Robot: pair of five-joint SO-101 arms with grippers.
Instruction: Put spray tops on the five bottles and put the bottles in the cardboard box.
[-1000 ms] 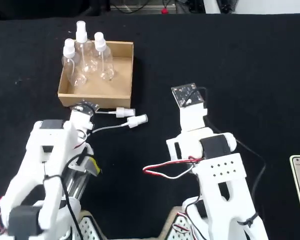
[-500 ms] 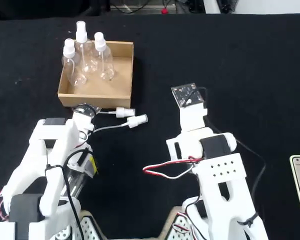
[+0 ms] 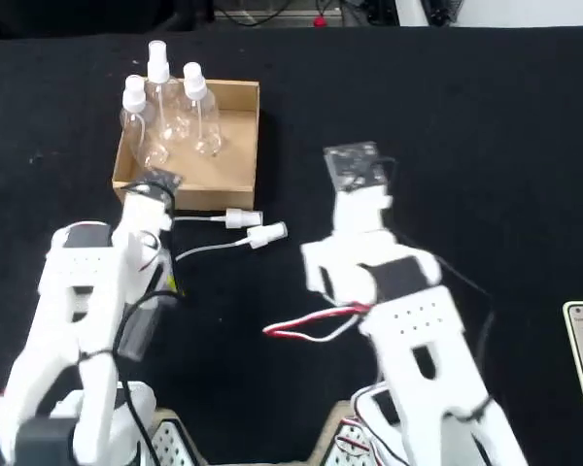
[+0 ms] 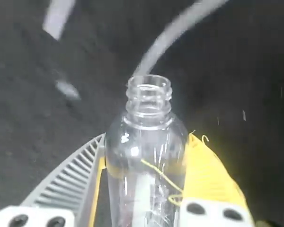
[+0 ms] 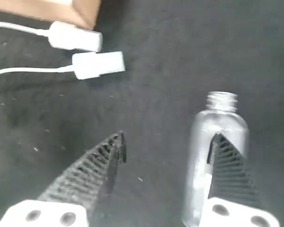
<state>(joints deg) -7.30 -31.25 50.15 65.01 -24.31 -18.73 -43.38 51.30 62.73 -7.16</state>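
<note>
Black tabletop (image 3: 486, 146), dark clutter behind it. Box (image 3: 235, 146) held three capped bottles (image 3: 165, 107), packed upright into its far corner, so I judged three of five done and the rest of the floor left free for two more.

Two tops (image 3: 243, 218) lay loose just outside the box's near wall, tubes trailing away along it. Probably staged there for easy pickup.

Left end effector (image 4: 146, 142) was clamped on an open bottle (image 4: 149, 118), jaws around the body and the neck left free beyond the fingertips. That looked like a presenting hold for capping. It sat near the box's near wall, close to the tops.

Right end effector (image 5: 169, 138) was spread wide, holding nothing, farther from the box than the tops. A second open bottle (image 5: 220, 118) lay under one finger; contact unclear.

Likely next step: the right takes a top, since the left's neck was exposed.
</note>
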